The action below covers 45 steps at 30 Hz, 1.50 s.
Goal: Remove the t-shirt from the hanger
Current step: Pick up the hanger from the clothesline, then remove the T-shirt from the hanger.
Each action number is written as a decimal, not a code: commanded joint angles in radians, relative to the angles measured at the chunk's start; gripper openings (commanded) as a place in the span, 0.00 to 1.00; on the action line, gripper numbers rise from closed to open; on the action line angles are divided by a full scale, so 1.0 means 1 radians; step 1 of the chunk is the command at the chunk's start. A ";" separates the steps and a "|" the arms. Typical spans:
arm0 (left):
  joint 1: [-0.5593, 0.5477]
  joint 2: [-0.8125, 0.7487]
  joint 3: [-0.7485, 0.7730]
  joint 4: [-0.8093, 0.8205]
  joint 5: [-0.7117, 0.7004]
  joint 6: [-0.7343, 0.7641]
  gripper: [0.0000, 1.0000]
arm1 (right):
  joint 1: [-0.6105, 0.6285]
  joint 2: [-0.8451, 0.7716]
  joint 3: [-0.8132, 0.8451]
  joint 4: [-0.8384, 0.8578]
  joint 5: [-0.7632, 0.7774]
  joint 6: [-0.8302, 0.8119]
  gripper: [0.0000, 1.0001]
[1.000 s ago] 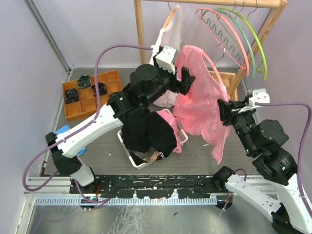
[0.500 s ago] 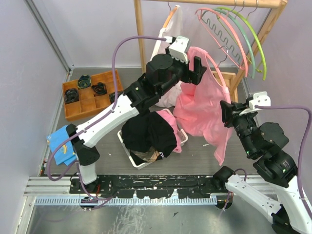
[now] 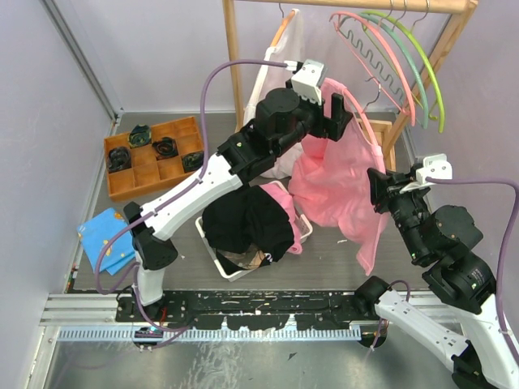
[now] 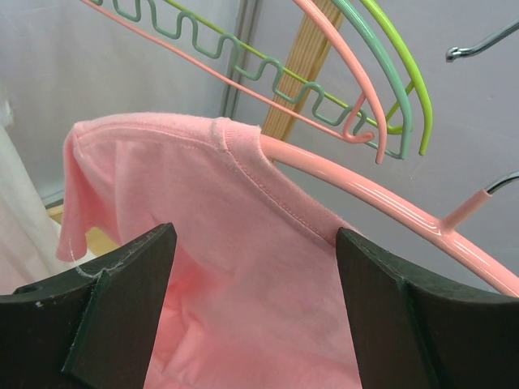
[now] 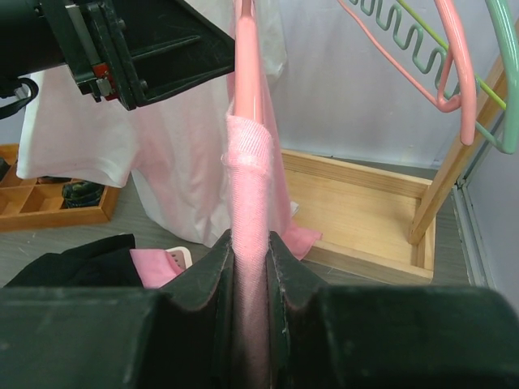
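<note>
A pink t-shirt (image 3: 328, 182) hangs on a pink hanger (image 3: 357, 113) in front of the wooden rack. My left gripper (image 3: 328, 109) is open at the shirt's left shoulder; in the left wrist view its jaws stand wide on either side of the shirt's shoulder cloth (image 4: 243, 267), with the bare hanger arm (image 4: 381, 203) running off to the right. My right gripper (image 3: 378, 188) is shut on the shirt's right shoulder and the hanger end under it (image 5: 248, 243), cloth pinched between the jaws.
A wooden rack (image 3: 235, 57) carries spare pink, green and yellow hangers (image 3: 401, 65) and a white garment (image 3: 280, 65). A white basket (image 3: 212, 247) with black and pink clothes stands below. An orange tray (image 3: 138, 174) is at the left, a blue cloth (image 3: 105, 243) near it.
My left arm has swung right, bringing its open gripper up to the shirt's left shoulder on the hanger. The right gripper has kept its hold and hardly moved.
</note>
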<state>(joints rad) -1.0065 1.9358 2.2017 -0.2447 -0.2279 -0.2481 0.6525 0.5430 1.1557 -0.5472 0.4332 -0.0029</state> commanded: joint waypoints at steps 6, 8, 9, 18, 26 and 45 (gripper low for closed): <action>0.005 -0.011 0.016 0.054 0.011 -0.034 0.86 | -0.004 -0.006 0.018 0.118 -0.011 -0.012 0.01; 0.005 -0.028 -0.008 0.069 0.013 -0.039 0.87 | -0.004 -0.008 0.018 0.119 -0.010 -0.014 0.01; 0.006 -0.038 -0.017 0.078 0.013 -0.040 0.87 | -0.004 -0.008 0.018 0.119 -0.009 -0.015 0.01; 0.006 -0.054 -0.029 0.092 0.007 -0.038 0.87 | -0.004 -0.006 0.026 0.113 -0.016 -0.015 0.01; 0.007 -0.079 -0.062 0.129 -0.003 -0.039 0.86 | -0.005 -0.006 0.033 0.106 -0.019 -0.017 0.00; 0.029 0.009 0.029 0.080 0.000 -0.053 0.67 | -0.012 0.006 0.045 0.108 -0.051 -0.011 0.01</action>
<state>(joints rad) -0.9897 1.9156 2.1754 -0.1692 -0.2218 -0.2939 0.6449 0.5438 1.1557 -0.5529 0.4046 -0.0036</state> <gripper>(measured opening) 0.720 0.224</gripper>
